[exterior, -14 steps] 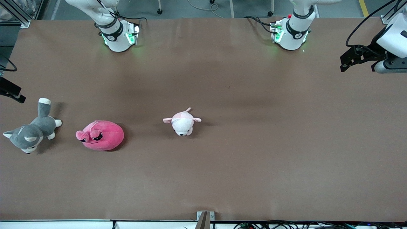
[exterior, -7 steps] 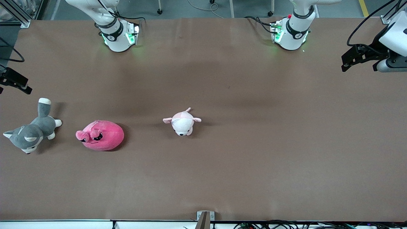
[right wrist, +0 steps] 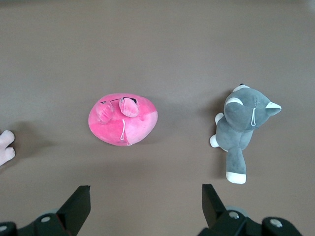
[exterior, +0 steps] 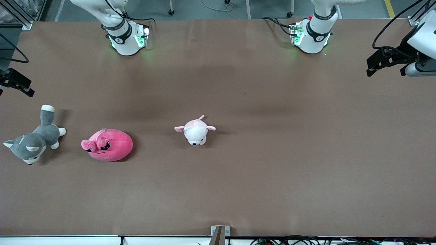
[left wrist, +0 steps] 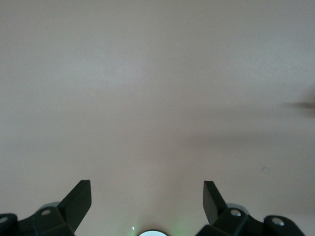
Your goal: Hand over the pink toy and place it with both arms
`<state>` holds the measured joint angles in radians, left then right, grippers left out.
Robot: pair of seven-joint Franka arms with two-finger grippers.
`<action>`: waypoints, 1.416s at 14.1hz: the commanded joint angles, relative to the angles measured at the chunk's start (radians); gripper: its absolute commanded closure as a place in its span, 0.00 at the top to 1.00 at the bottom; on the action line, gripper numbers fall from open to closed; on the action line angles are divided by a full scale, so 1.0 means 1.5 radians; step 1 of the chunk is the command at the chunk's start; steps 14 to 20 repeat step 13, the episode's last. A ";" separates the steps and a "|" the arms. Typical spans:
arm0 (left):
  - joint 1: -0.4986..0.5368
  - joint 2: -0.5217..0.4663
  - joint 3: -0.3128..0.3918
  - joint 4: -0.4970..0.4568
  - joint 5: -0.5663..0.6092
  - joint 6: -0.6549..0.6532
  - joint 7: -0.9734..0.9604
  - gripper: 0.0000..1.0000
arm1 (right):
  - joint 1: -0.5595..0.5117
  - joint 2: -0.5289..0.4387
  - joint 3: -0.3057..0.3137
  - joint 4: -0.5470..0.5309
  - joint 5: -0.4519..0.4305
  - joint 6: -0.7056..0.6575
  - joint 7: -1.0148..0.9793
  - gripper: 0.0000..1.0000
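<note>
The right hand [right wrist: 146,204] hangs in the air over the right arm's end of the counter [exterior: 272,153], its two black fingers spread wide with nothing between them. In the front view only a black tip of it shows at the picture's edge [exterior: 15,83]. Its wrist view looks straight down on the pink toy [right wrist: 123,119], which lies on the counter apart from the fingers and untouched.

The pink toy [exterior: 107,144] is a rounded hot-pink plush blob, smooth and plump, with a lighter pink patch over part of its body. Two small stubby lumps stand out near its face, and dark eye marks show beside them. It rests toward the right arm's end of the counter, between the grey-and-white husky plush [exterior: 33,140] and the pale pink-and-white plush [exterior: 195,131], touching neither. The husky plush [right wrist: 241,130] lies on its side, its white-tipped tail stretched out.

The left hand [exterior: 381,63] is up over the left arm's end of the counter, well apart from all three plush toys. Its fingers [left wrist: 78,201] are also spread wide and empty, with only bare brown counter under them.
</note>
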<state>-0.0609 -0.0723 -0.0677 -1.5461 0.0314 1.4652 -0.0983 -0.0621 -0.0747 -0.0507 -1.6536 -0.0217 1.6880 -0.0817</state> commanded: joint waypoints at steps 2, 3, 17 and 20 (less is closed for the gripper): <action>-0.003 -0.004 0.000 0.006 -0.013 -0.002 0.004 1.00 | 0.006 -0.010 0.004 0.009 -0.011 -0.002 0.014 1.00; -0.003 -0.005 0.000 0.006 -0.014 -0.004 0.004 1.00 | 0.010 -0.010 0.004 0.009 -0.011 -0.002 0.014 1.00; -0.002 -0.005 0.000 0.005 -0.014 -0.005 0.010 1.00 | 0.014 -0.008 0.004 0.010 -0.006 -0.005 0.024 1.00; -0.002 -0.005 0.000 0.005 -0.014 -0.005 0.010 1.00 | 0.014 -0.008 0.004 0.010 -0.006 -0.005 0.024 1.00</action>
